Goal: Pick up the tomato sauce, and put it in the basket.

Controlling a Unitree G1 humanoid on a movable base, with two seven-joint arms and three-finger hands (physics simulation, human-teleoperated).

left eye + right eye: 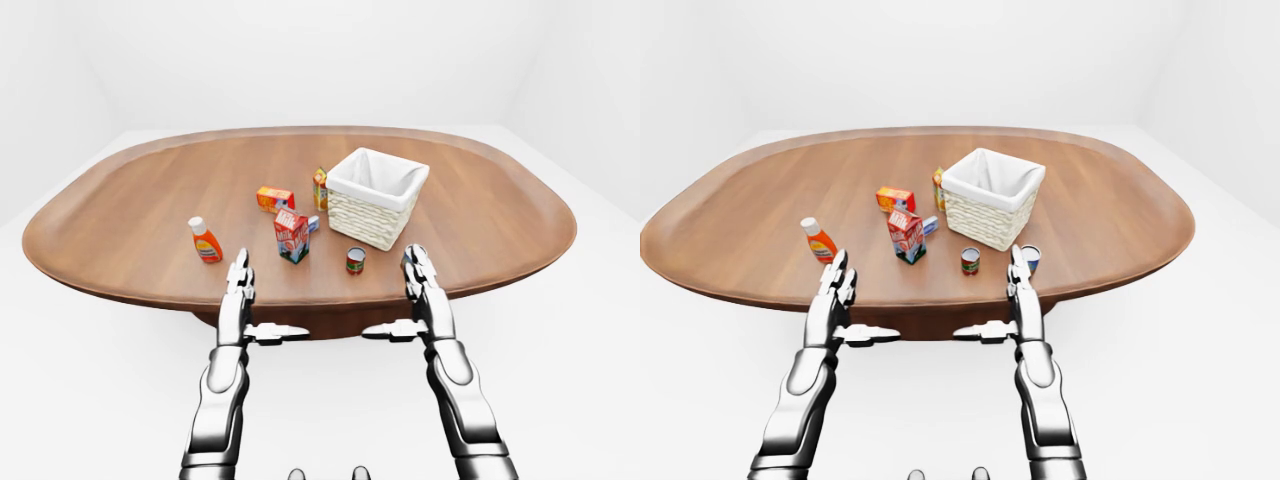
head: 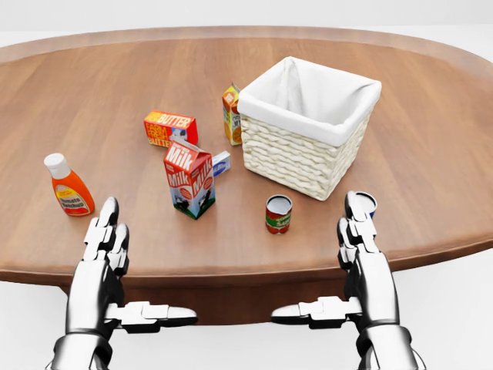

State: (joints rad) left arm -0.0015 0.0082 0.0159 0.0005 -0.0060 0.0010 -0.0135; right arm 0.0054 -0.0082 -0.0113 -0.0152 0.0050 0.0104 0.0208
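Observation:
The tomato sauce (image 2: pixel 278 213) is a small red can with a green band. It stands upright on the wooden table (image 2: pixel 439 162), just below the lower left corner of the white-lined wicker basket (image 2: pixel 296 158). My left hand (image 2: pixel 108 247) hovers open at the table's near edge, well left of the can, its fingers straight and its thumb pointing inward. My right hand (image 2: pixel 362 247) is open too, lower right of the can and apart from it. Neither hand holds anything.
A milk carton (image 2: pixel 189 178) stands left of the can, with a small blue box (image 2: pixel 221 162) behind it. A butter box (image 2: pixel 170 128) and a juice carton (image 2: pixel 231 114) lie farther up. An orange bottle (image 2: pixel 68 187) is at the far left. My right fingertips partly hide a blue-topped can (image 2: pixel 368 202).

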